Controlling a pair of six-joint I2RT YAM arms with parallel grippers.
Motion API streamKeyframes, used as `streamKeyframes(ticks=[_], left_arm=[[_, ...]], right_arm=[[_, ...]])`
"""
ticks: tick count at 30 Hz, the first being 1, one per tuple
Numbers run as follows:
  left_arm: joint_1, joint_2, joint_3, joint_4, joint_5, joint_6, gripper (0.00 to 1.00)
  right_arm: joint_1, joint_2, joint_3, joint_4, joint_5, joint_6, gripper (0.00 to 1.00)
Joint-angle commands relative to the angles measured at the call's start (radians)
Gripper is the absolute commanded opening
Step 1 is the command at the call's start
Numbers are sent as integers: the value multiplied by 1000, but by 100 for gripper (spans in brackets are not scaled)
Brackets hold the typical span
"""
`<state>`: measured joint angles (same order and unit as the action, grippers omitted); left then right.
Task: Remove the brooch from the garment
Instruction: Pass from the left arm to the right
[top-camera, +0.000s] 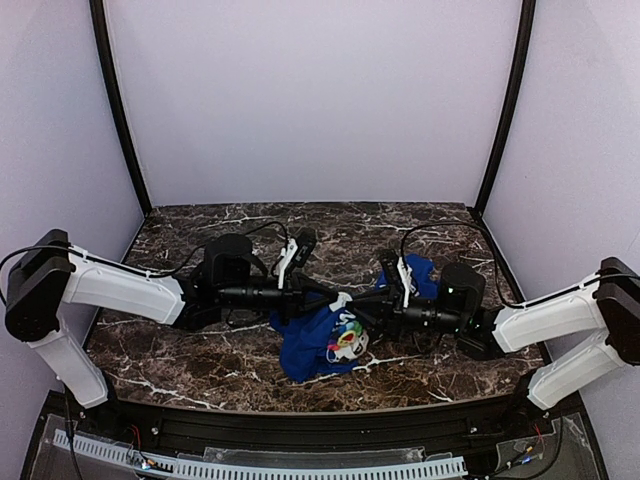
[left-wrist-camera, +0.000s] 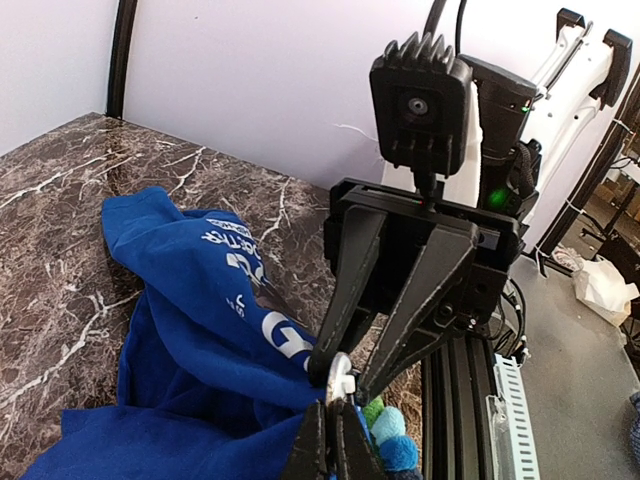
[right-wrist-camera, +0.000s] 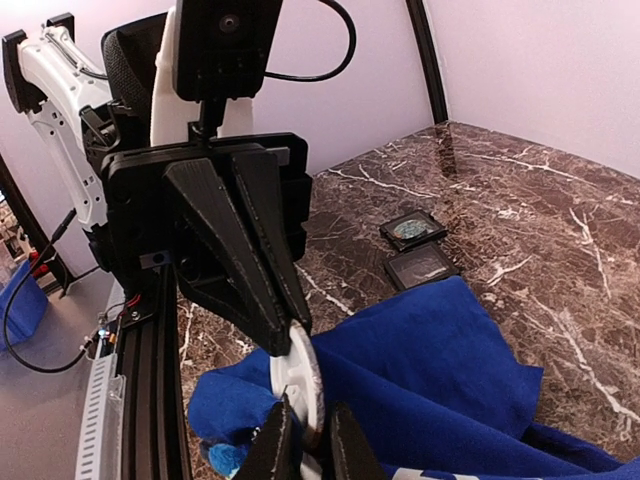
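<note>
Brooch (top-camera: 347, 336) still sits on garment (top-camera: 305, 357); left end effector (left-wrist-camera: 332, 430) is pressed together on its edge, right end effector (right-wrist-camera: 308, 412) seemingly pinches it; detaching remains.

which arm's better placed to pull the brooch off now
Likely the left: the right gripper straddles the brooch, while the left gripper is shut on it, seemingly holding it.
</note>
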<state>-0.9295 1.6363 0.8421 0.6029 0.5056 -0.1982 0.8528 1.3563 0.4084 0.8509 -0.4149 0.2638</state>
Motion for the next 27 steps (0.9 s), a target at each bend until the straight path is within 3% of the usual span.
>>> streamKeyframes(ticks=[1,2,5,7,8,12,15,21,27], left_arm=[[0,-33,-8,35,27,12,1],[-1,-32,-8,33,28,13,1],[-1,-31,-8,7,25,24,2],[-1,-37,-10,-27,5,44,14],[0,-45,-14,-38,-5,59,26],[-1,-82,-39,-106,-85,103,56],[-1,-96,-36,-161,-108,133,68],[-9,-87,6,-253,-111,183,73],[-28,-51,49,-308,-105,235,61]], right_arm=[[12,14,25,39,-23,-1,7],[12,13,28,32,-23,-4,2],[14,-5,31,-2,-2,-16,0],[15,-32,34,-58,32,-36,0],[14,-55,37,-109,57,-47,0],[14,-109,60,-282,121,-101,0],[14,-126,81,-387,125,-133,0],[15,-108,127,-478,35,-187,0],[20,-122,135,-490,-24,-203,0]])
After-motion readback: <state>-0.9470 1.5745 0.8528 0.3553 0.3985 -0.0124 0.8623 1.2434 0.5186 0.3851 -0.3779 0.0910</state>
